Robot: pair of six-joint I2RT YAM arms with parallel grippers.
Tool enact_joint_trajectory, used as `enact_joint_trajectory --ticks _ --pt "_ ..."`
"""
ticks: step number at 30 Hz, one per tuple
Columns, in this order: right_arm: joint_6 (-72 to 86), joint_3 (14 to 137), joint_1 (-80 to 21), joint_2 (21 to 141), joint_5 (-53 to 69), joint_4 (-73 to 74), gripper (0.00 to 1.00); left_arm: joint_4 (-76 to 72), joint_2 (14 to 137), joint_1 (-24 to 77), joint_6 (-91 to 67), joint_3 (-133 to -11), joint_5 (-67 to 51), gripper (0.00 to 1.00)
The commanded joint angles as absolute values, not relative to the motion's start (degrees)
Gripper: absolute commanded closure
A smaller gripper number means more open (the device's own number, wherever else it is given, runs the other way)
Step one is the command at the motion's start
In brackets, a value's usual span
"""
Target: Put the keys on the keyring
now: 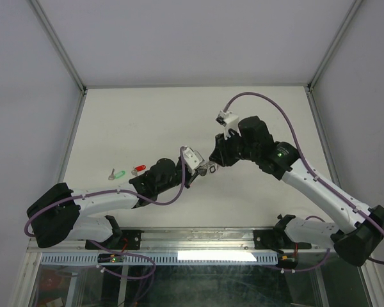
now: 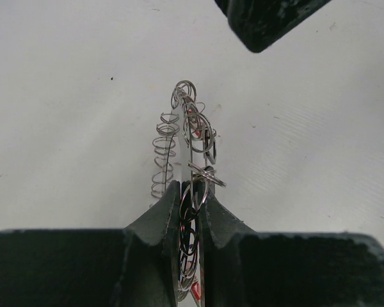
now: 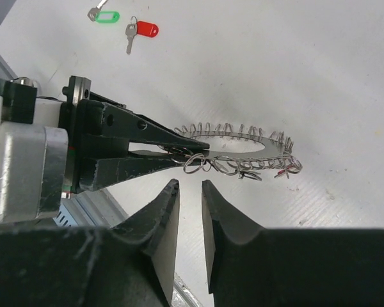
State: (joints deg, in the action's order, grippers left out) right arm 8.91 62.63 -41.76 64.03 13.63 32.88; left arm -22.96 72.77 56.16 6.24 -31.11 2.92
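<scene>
My left gripper (image 2: 191,188) is shut on the keyring (image 2: 191,131), a flat grey ring with a fringe of small wire loops, and holds it edge-on above the table. In the right wrist view the keyring (image 3: 243,144) lies flat between the left gripper's fingers (image 3: 147,146). My right gripper (image 3: 189,185) is open with a narrow gap and empty, just short of the ring's near rim. A red-headed key (image 3: 143,30) and a green-headed key (image 3: 104,15) lie on the table beyond. In the top view both grippers meet at the keyring (image 1: 211,168).
In the top view the red key (image 1: 139,169) and green key (image 1: 118,173) lie just behind the left arm (image 1: 157,179). The white table (image 1: 179,115) is walled at back and sides. A metal rail (image 1: 198,240) runs along the near edge.
</scene>
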Motion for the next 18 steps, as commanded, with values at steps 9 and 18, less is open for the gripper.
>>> enact_joint_trajectory --ticks 9,18 --pt "8.22 60.19 -41.63 65.71 17.77 30.18 0.7 -28.36 70.63 55.96 6.15 -30.31 2.8 1.0" --pt "10.45 56.04 -41.57 64.64 14.72 27.2 0.57 -24.55 71.72 55.94 6.08 -31.58 5.43 1.0"
